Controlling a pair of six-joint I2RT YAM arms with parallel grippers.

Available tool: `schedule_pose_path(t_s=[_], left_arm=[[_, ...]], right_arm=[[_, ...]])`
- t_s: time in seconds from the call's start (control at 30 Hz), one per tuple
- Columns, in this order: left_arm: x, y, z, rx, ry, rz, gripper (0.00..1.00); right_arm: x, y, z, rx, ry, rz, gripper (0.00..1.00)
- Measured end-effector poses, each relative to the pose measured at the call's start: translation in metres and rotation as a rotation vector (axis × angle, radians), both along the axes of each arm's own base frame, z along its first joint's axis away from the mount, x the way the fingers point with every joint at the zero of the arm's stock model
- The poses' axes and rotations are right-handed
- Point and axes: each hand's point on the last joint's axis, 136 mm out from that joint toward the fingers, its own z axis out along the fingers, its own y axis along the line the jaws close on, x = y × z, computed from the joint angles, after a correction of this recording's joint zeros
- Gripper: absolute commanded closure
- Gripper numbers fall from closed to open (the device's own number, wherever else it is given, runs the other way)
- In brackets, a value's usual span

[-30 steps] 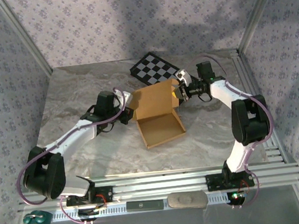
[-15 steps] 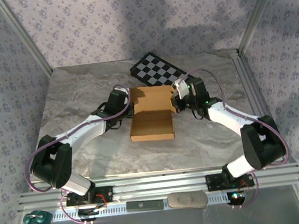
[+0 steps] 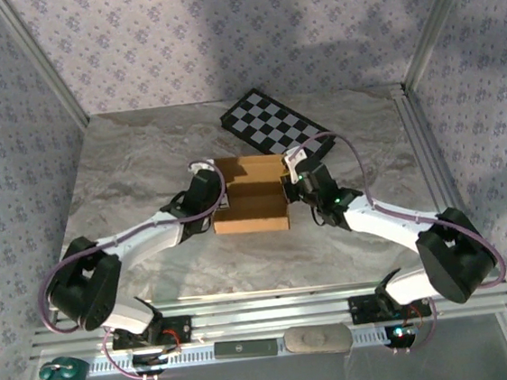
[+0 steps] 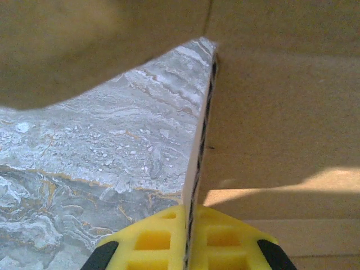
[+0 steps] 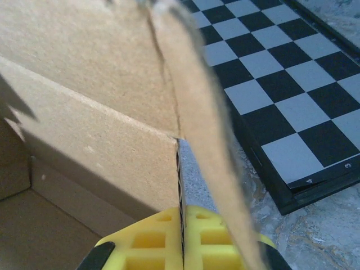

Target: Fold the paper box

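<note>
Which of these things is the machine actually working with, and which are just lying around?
In use: the paper box, clamped by the left gripper and the right gripper.
Lying about: the checkered board, the black bar, the grey pad.

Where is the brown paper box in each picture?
Top external: paper box in the middle of the marble table.
Left wrist: the paper box covers the top and right side.
Right wrist: the paper box is on the left, beside the checkered board.
Shared landmark: the marble table.
</note>
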Motion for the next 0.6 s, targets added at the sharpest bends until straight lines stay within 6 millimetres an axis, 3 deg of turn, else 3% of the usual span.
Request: schedule_pose_path(t_s=[0.4,0.6], left_arm=[[-0.01,0.006,0.034,-0.056,-0.094,0.001,1.0],[-0.009,0.006,0.034,-0.079,-0.099,0.015,1.0]], right_arm=[[0.006,0.003,0.026,0.012,-0.083,-0.104,1.0],[0.007,0.006,0.024,0.044,-0.07,-0.193,1.0]])
